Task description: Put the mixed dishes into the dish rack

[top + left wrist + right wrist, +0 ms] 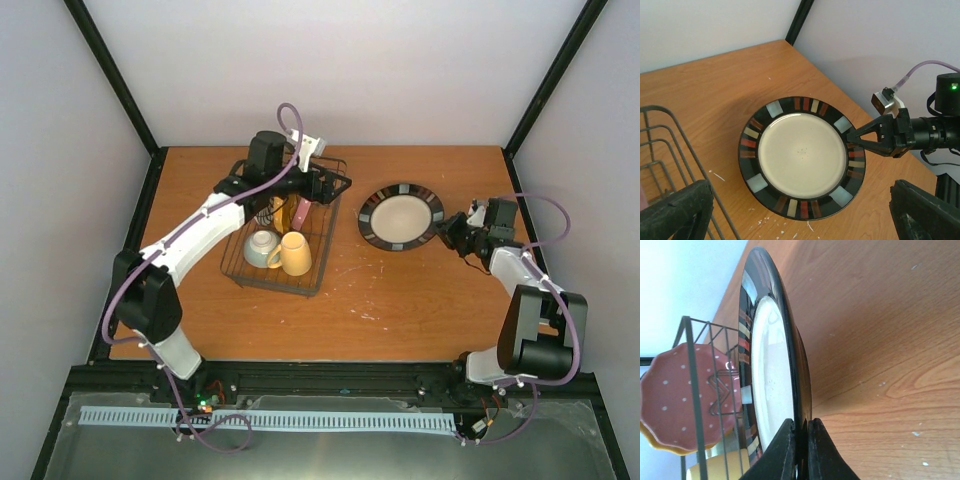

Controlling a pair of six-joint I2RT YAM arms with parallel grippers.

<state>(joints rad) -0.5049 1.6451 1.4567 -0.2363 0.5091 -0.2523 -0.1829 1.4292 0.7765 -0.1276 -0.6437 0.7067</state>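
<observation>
The dark-rimmed beige plate (400,215) is held above the table right of the dish rack (322,278); it also shows in the left wrist view (802,157) and edge-on in the right wrist view (771,380). My right gripper (450,232) (801,440) is shut on the plate's right rim. My left gripper (335,185) (800,200) is open and empty above the rack's far right corner. In the rack are the pale bowl (262,247), the yellow mug (294,254) and upright plates (290,212). The held plate is the striped plate.
In the right wrist view, the rack's wires (695,390) stand beyond the held plate, with a pinkish-red dotted scalloped plate (675,395) and an orange-yellow edge behind it. Black frame posts (120,80) and pale walls ring the table. White scuffs (370,315) mark the wood.
</observation>
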